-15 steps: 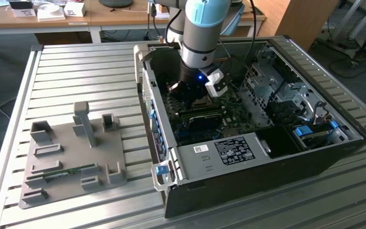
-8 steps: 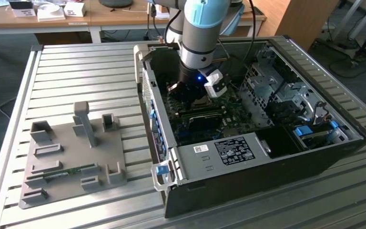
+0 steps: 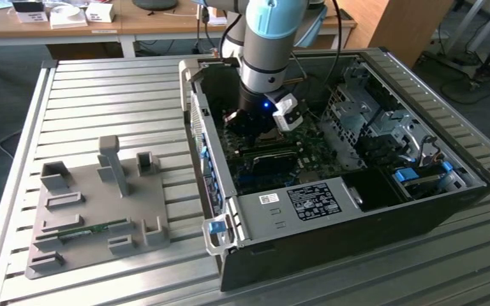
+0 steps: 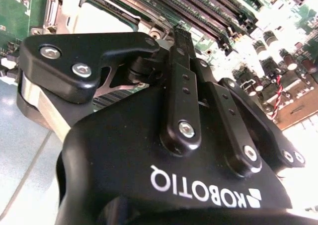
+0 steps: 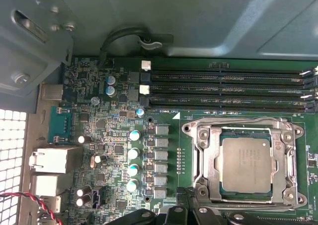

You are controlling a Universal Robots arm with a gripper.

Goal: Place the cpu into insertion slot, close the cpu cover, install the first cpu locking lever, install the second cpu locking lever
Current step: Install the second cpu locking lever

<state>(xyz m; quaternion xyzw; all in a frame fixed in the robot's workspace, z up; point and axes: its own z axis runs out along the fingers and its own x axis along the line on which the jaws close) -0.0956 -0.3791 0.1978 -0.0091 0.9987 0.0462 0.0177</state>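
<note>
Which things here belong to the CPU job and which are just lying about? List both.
Job: silver-grey square cpu, seated; silvery windowed metal cpu cover; black gripper.
Lying about: long black memory slots; grey plastic fixture plate.

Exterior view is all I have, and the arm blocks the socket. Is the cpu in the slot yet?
Observer: Yes. In the first wrist view the cpu lies flat in the slot.
Operator: And the cover?
Observer: The cover looks down around it, and the cpu's metal top shows through its window.
Operator: Anything in the memory slots?
Observer: No. The memory slots beside the socket are bare.
</note>
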